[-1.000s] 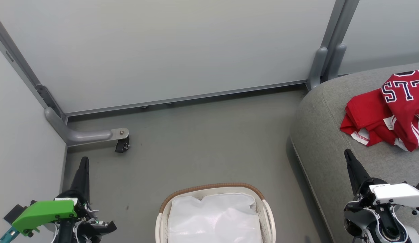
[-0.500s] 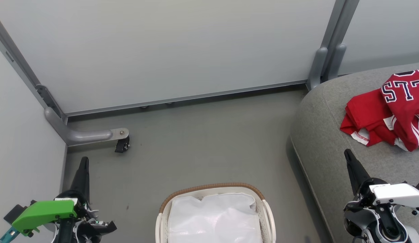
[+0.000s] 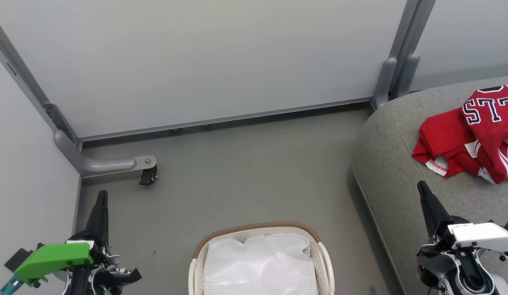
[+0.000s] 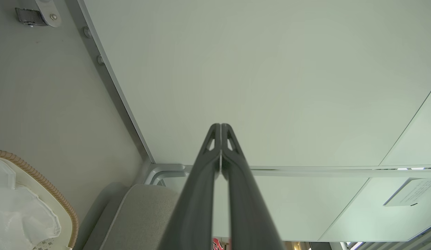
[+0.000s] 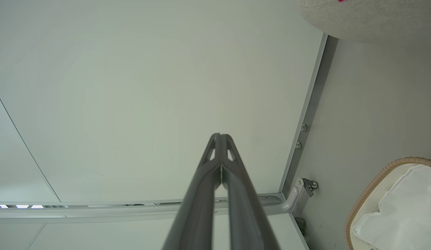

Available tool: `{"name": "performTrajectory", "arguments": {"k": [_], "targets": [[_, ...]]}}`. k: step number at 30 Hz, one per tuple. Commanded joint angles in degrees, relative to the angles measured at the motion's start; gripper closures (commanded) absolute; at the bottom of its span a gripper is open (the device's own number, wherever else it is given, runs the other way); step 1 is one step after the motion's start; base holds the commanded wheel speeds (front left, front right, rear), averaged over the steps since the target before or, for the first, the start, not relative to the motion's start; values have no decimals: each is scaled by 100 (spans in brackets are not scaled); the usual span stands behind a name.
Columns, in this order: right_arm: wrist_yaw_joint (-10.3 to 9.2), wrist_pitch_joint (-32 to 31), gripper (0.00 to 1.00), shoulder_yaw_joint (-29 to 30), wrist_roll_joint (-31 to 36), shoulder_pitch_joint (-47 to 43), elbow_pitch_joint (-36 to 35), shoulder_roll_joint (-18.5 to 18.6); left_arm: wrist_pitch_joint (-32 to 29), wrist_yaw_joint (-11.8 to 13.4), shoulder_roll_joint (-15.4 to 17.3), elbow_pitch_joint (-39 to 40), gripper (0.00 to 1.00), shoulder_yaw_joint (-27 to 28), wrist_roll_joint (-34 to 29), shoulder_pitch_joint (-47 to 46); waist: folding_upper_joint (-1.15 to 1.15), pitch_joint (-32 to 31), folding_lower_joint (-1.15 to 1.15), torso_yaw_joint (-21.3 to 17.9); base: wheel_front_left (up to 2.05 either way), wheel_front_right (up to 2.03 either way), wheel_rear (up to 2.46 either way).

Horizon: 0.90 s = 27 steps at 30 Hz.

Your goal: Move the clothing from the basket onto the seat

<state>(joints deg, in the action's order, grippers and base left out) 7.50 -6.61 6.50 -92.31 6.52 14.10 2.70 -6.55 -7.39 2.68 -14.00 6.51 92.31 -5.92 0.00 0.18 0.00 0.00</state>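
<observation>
My left claw (image 3: 101,200) and right claw (image 3: 424,192) were shut, holding nothing. Close by, the oval white plastic basket with a brown woven rim (image 3: 258,226) held only its white liner sheet (image 3: 260,262). Farther off, the two bright red clothes (image 3: 475,131) lay on the big grey cloth seat (image 3: 393,164). The job looked done, so keeping still seemed best. Nothing had moved since a second ago.

Ahead of the left fingers (image 3: 100,211) the floor (image 3: 246,172) lies open up to the wall panel (image 3: 205,61). The basket (image 3: 258,226) stands between the two hands, behind their tips. A castor bracket (image 3: 114,164) juts out just ahead of the left pair. The seat (image 3: 393,172) bulks close by the right pair, with clothing (image 3: 463,135) heaped on it beyond their tips.
</observation>
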Motion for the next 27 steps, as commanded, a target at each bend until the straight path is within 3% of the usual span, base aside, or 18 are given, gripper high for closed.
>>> {"name": "performTrajectory", "arguments": {"k": [1,27], "targets": [[-2,-8,100,11,-19,-61,-20,34,-17,-18,38,4,100,11,18,-59,0,0,0,0,0,0,0],[-2,-7,100,10,-20,-60,-20,34,-16,-18,38,4,100,10,18,-59,0,0,0,0,0,0,0]]}}
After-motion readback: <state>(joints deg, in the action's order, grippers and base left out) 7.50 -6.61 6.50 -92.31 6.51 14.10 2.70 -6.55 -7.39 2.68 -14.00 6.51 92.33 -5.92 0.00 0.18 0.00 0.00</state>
